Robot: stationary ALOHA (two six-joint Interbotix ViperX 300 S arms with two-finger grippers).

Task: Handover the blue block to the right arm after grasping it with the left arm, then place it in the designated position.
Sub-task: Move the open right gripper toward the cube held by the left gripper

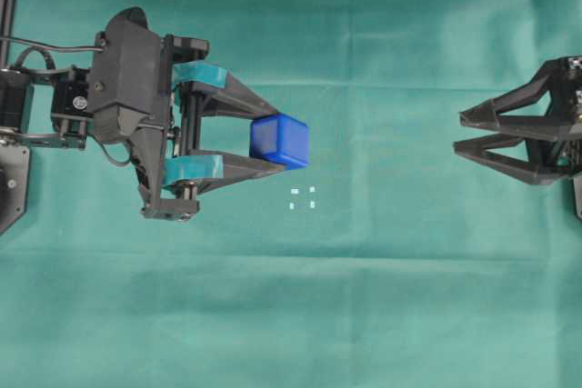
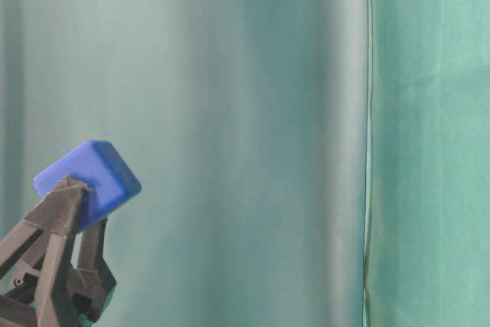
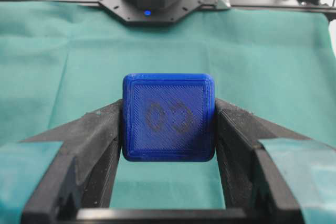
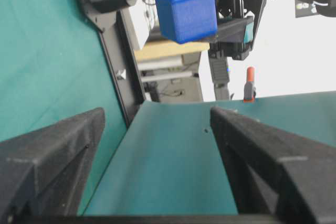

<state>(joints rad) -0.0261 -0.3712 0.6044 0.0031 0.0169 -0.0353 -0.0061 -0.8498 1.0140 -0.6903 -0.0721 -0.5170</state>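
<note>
A: What is the left hand point(image 1: 273, 144) doing?

B: Its teal-banded fingers point(image 3: 100, 129) are pressing on two opposite sides of the blue block point(image 1: 280, 140), gripping it at the tips. The block is sitting clear of the green cloth point(image 1: 364, 297), raised above the worktop. From overhead it is showing just above and left of the designated position point(image 1: 302, 198), the four small white marks on the cloth.

A: And the right hand point(image 1: 457, 134)?

B: It is sitting at the right edge, well apart from the block, with its black fingers point(image 4: 52, 156) standing wide and nothing lying between them. The tips are pointing left toward the block.

A: What is hard to make out?

B: The embossed mark on the block's face is showing only faintly in the left wrist view. The right arm point(image 1: 555, 124) is being cut off by the frame, so only the hand and a little of its body are showing. At table level only the tips of the left hand and the tilted block point(image 2: 88, 181) are appearing in the lower left corner; the right hand is lying outside that view. In the right wrist view the block point(image 4: 187, 13) is hanging at the top, with the background behind it washing out into white.
</note>
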